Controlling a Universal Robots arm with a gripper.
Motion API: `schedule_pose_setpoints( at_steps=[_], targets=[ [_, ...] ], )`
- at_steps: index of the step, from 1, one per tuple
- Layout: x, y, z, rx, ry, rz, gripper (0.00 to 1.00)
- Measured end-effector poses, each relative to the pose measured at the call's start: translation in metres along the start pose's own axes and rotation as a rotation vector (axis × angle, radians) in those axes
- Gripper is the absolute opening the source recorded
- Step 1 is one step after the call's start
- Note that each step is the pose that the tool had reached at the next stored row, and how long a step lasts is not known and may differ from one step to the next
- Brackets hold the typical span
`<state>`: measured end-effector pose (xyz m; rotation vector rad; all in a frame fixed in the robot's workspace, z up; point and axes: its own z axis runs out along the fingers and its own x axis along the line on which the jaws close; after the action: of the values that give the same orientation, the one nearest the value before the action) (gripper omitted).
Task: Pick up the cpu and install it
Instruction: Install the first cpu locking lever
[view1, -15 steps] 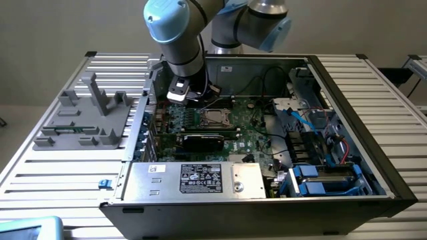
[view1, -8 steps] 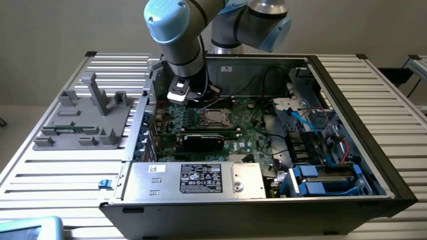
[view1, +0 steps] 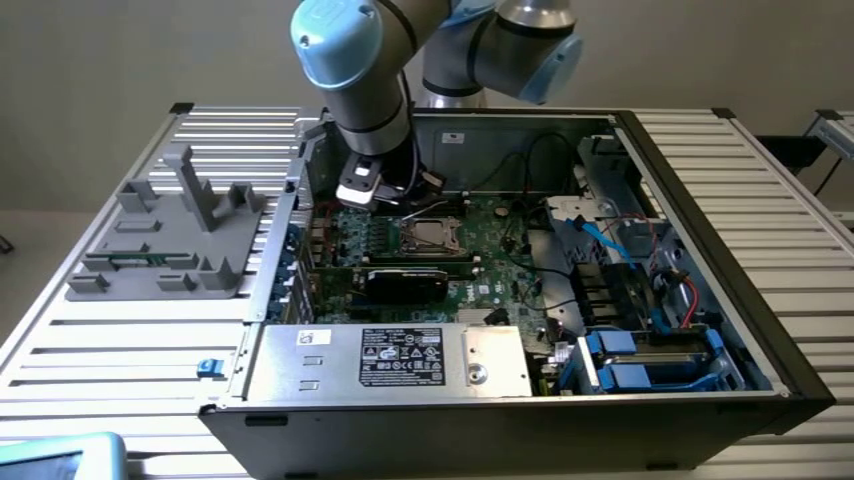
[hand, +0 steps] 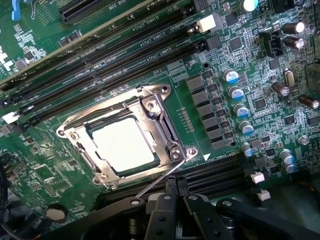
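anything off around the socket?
Nothing stands out. The cpu sits flat and square inside the socket frame; the lever sticks out from one side. Gripper is shut, empty, just off that side.

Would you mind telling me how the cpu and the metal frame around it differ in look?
The cpu is a flat, plain, bright silver square; the metal frame is an open, duller steel surround with screws at its corners. The cpu sits inside; the frame borders it. Both are metallic and lie flat on the green motherboard.

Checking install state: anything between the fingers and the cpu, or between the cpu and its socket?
Nothing visible between the cpu and its socket. The cpu already lies in the socket, framed by the metal bracket. The shut gripper hangs beside the socket, holding nothing, with the raised lever and memory slots between.
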<state>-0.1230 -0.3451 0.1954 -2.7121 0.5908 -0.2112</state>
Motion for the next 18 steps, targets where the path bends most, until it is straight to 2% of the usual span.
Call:
schedule_pose_setpoints(
  at_steps=[10, 15, 18],
  targets=[
    [0.0017, -0.0003, 0.0005, -0.0024, 0.0031, 0.016, 0.12],
    [0.0016, -0.0002, 0.0008, 0.0021, 0.0015, 0.018, 0.12],
    [0.0017, 0.0001, 0.0009, 0.0028, 0.0018, 0.02, 0.12]
  ],
)
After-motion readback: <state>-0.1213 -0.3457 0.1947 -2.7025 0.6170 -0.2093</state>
